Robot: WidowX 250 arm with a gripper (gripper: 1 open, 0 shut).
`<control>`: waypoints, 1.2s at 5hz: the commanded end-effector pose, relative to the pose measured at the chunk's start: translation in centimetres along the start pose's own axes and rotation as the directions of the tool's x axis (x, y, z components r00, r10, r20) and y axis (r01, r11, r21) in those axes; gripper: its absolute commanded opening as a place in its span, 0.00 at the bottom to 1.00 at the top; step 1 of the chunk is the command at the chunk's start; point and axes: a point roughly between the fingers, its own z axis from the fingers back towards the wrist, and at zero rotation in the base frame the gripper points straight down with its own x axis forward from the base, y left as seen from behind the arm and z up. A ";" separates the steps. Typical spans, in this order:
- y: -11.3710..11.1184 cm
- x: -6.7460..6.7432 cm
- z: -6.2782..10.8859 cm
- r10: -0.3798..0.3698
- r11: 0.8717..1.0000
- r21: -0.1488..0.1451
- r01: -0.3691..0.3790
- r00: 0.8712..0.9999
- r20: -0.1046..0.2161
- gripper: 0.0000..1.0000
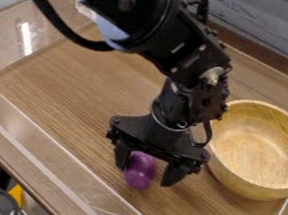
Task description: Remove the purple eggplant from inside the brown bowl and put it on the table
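Purple, glossy eggplant lies on the table between the released claw.

Looks like a robotics lab or test bench rather than a home. Brown wood-grain table fenced by clear acrylic walls along the left and lower edges of the frame, with a black robot arm reaching in from the upper left.

No text, label, brand, number or sign can be read anywhere in this view, whether on the arm, on the bowl or on the table.
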 end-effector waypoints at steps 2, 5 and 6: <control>0.0 -0.7 0.7 -0.004 1.000 -0.019 0.004 1.000 0.028 0.00; 0.7 -2.4 -0.5 -0.103 0.995 -0.005 0.103 0.994 0.037 0.00; 0.3 -2.3 -0.8 -0.113 0.994 0.002 0.113 0.993 0.036 0.00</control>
